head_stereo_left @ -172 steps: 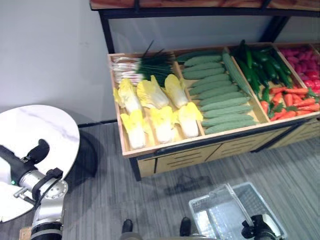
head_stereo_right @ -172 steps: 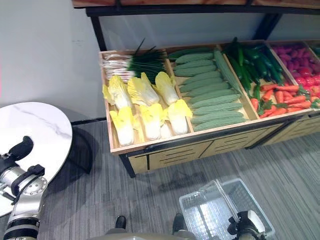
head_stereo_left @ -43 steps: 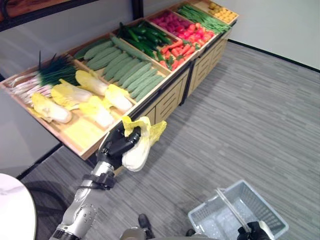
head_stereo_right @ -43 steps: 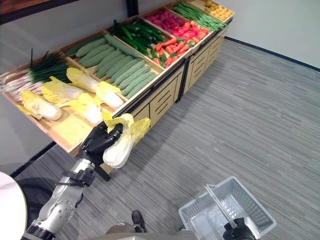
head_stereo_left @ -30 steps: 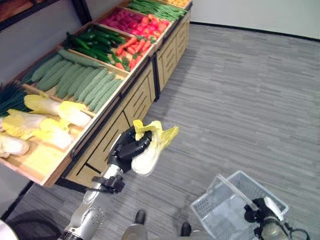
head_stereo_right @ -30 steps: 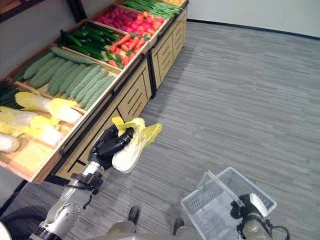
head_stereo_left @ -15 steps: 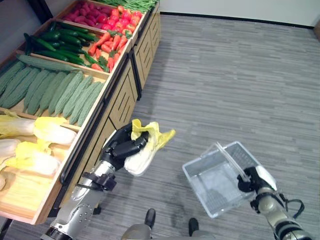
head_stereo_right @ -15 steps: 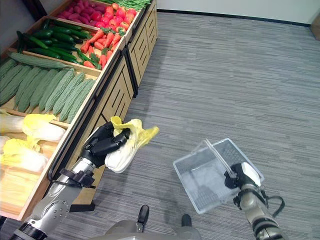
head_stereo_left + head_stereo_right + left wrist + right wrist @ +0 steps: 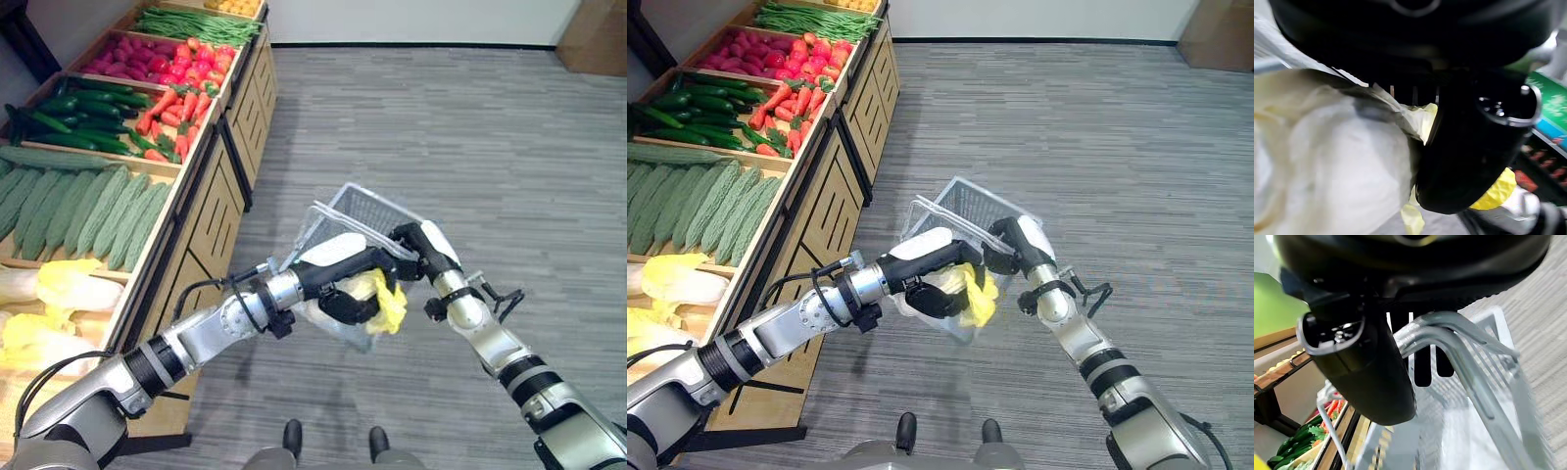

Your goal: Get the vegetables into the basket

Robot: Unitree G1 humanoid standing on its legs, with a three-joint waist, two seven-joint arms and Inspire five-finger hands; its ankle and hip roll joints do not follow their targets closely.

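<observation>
My left hand [image 9: 345, 294] grips one napa cabbage [image 9: 377, 297] at the mouth of the one plastic basket [image 9: 364, 209]; right hand [image 9: 419, 250] clasps its handle [image 9: 1459, 340].

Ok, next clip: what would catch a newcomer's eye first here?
The two hands meeting mid-frame: the left hand grips a yellow-leafed white cabbage at the mouth of the clear plastic-handled basket, which the right hand holds up by its handle. Along the left runs a wooden produce stand with colourful vegetables.

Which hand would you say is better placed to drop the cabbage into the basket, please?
Left. The left hand has its fingers curled round the yellow-white napa cabbage at the clear plastic basket, whose handle the right hand grips.
</observation>
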